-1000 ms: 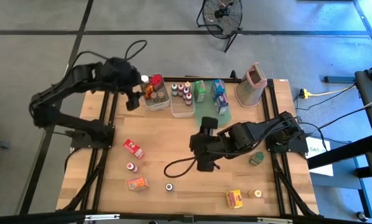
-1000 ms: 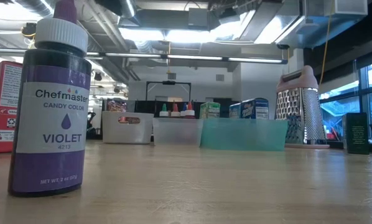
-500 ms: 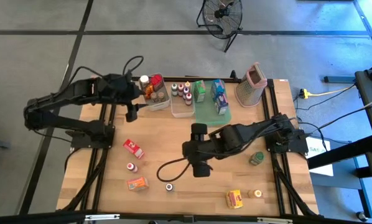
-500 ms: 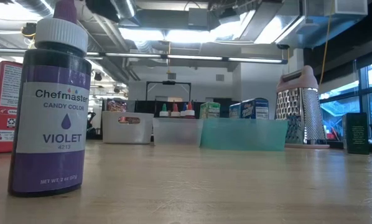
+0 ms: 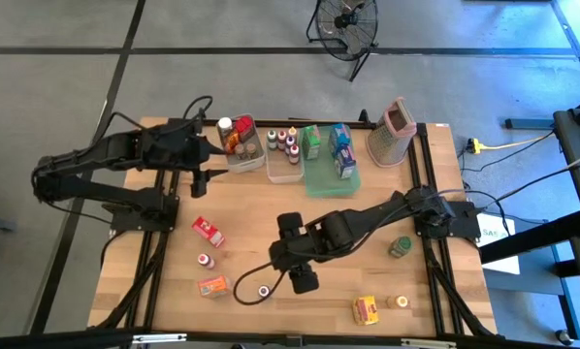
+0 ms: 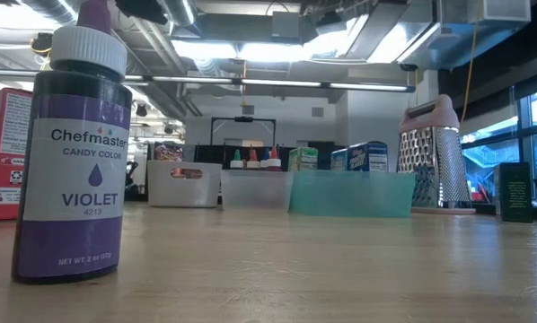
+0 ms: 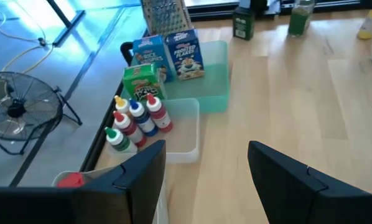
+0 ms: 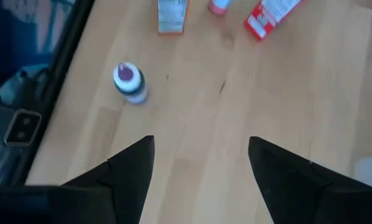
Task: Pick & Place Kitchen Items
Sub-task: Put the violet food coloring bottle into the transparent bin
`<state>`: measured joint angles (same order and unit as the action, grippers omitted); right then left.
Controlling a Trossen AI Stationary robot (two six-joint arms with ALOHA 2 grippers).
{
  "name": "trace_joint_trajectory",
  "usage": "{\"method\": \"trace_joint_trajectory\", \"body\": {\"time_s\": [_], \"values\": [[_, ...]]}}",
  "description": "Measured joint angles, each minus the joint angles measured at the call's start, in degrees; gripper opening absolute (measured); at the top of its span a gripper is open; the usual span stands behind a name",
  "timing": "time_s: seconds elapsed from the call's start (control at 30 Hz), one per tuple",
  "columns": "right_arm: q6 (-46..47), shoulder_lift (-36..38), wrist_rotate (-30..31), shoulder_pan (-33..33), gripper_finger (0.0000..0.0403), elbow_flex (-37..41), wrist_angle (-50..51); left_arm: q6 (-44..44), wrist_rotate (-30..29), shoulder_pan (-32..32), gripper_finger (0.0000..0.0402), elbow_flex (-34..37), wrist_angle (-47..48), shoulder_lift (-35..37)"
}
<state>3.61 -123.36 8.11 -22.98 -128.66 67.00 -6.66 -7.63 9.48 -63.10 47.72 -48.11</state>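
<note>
Kitchen items stand loose on the wooden table: a violet bottle (image 5: 264,291) (image 8: 129,81) (image 6: 71,152), an orange box (image 5: 213,286), a small red-capped bottle (image 5: 205,260), a red box (image 5: 208,231), a yellow box (image 5: 366,309), a small jar (image 5: 400,301) and a green jar (image 5: 400,246). My right gripper (image 5: 300,276) (image 8: 201,168) hangs open above bare table, just right of the violet bottle. My left gripper (image 5: 205,176) (image 7: 204,168) is open beside the left clear bin (image 5: 241,143), touching nothing.
At the far edge stand two clear bins, the middle one (image 5: 282,155) holding coloured-cap bottles (image 7: 136,118), and a green tray (image 5: 324,179) with cereal boxes (image 7: 167,53). A metal grater (image 5: 395,131) stands at the far right. A cable (image 5: 246,286) loops by the violet bottle.
My right gripper has gone down and toward the table's near left, nearing the violet bottle, and has rolled a little. My left gripper has sunk and drawn back from the left bin toward the table's near edge. Both stay open; no item has moved.
</note>
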Motion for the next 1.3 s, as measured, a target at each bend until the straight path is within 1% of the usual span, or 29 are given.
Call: {"method": "trace_joint_trajectory", "body": {"time_s": [0.33, 0.47, 0.63, 0.73, 0.83, 0.93, 1.03, 1.17, 1.3], "values": [[0.18, -0.05, -0.90, -1.74, 0.0262, -0.02, -4.73, 0.94, 0.01, -3.36, 0.0224, 0.01, 0.02, 0.32], [0.01, -0.05, -0.91, -2.64, 0.0261, -0.02, -5.14, 0.34, -0.02, -4.12, 0.0224, 0.01, -0.25, 0.23], [-0.01, -0.05, -0.88, -3.10, 0.0261, -0.02, -8.40, -0.29, 0.06, -4.27, 0.0224, 0.01, -1.37, 0.23], [0.03, -0.17, -0.84, -3.19, 0.0261, -0.02, -10.96, 0.02, 2.32, -4.27, 0.0224, 1.22, -1.67, 0.53], [0.76, -0.77, -0.80, -3.55, 0.0261, -0.03, -12.61, 0.04, 5.58, -4.29, 0.0224, 3.83, -3.68, 1.38], [2.51, -2.22, -0.82, -3.97, 0.0261, -0.06, -14.92, -0.04, 7.17, -4.29, 0.0224, 6.07, -4.73, 2.25], [4.21, -3.91, -0.81, -4.22, 0.0261, -0.03, -17.68, -0.09, 7.19, -4.78, 0.0224, 8.28, -7.46, 3.74], [6.75, -5.47, -0.42, -4.28, 0.0261, -0.02, -19.44, -1.46, 7.19, -5.96, 0.0224, 8.72, -7.76, 6.13], [10.19, -5.43, 3.60, -5.03, 0.0261, -0.02, -19.94, -1.58, 7.20, -7.56, 0.0224, 8.73, -7.59, 9.82]]}}
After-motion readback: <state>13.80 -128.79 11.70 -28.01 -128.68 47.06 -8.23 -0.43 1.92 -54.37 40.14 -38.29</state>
